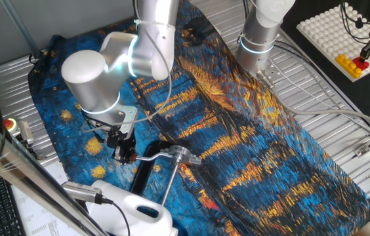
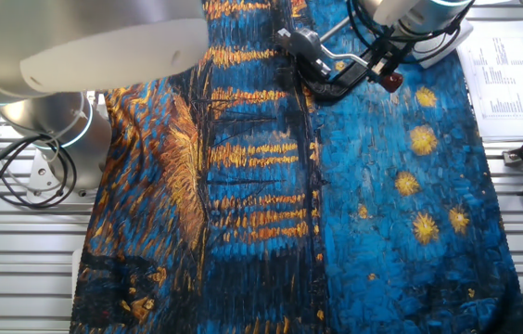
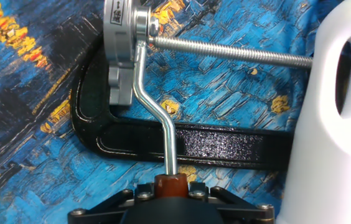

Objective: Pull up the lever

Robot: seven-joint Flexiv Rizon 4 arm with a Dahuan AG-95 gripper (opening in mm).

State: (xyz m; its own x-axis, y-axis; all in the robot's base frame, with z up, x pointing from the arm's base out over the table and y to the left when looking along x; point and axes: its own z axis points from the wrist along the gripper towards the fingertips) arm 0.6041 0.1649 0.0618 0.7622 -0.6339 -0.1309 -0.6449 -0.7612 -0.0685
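Observation:
The lever is a thin bent silver rod [image 3: 157, 106] running from a silver pivot hub [image 3: 124, 53] down to a dark-red knob [image 3: 170, 182]. My gripper [image 3: 170, 188] is shut on that knob, with its jaws tight against both sides. In one fixed view the gripper [image 1: 125, 153] holds the knob at the left end of the lever [image 1: 153, 156], across from the hub [image 1: 182, 155]. In the other fixed view the knob [image 2: 392, 82] shows below the gripper [image 2: 384, 67], right of the hub [image 2: 299, 42].
A long threaded silver rod [image 3: 238, 55] and a flat black C-shaped bar [image 3: 188, 144] belong to the same clamp. A white plastic jug [image 3: 331, 112] stands close on the right. A painted blue cloth [image 1: 250, 151] covers the table. A second arm's base [image 1: 260, 33] stands behind.

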